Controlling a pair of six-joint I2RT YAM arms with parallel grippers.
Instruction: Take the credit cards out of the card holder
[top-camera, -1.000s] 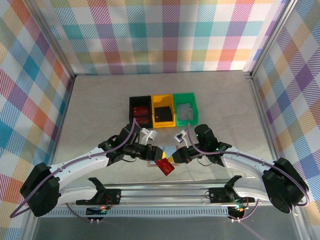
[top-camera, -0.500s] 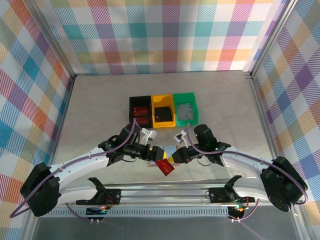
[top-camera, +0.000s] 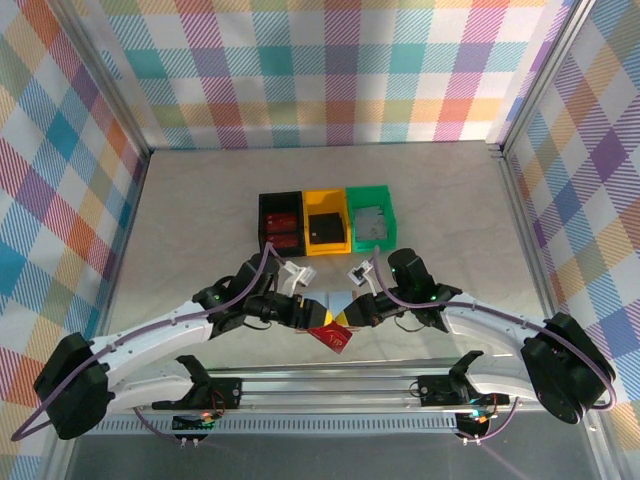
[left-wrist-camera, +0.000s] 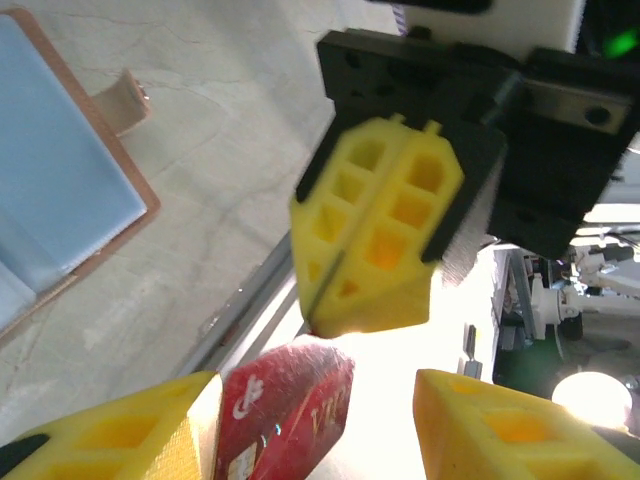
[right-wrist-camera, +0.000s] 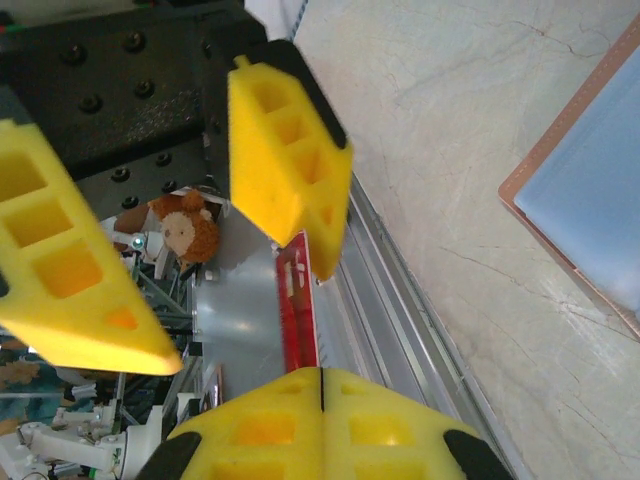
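Plaid walls ring a pale desk (top-camera: 200, 220), where the card holder (left-wrist-camera: 60, 190) lies open by the near edge. Just nearer, the right gripper (right-wrist-camera: 320, 390) clamps its jaws on a red card (left-wrist-camera: 285, 400). The left gripper (left-wrist-camera: 310, 430) holds its jaws apart around it. The left should close flat on the card's faces before the right releases.

Left pincer (top-camera: 311, 317) nearer red card (top-camera: 330, 337)

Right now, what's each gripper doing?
Left gripper: open, jaws either side of the red card.
Right gripper: shut on the red card.
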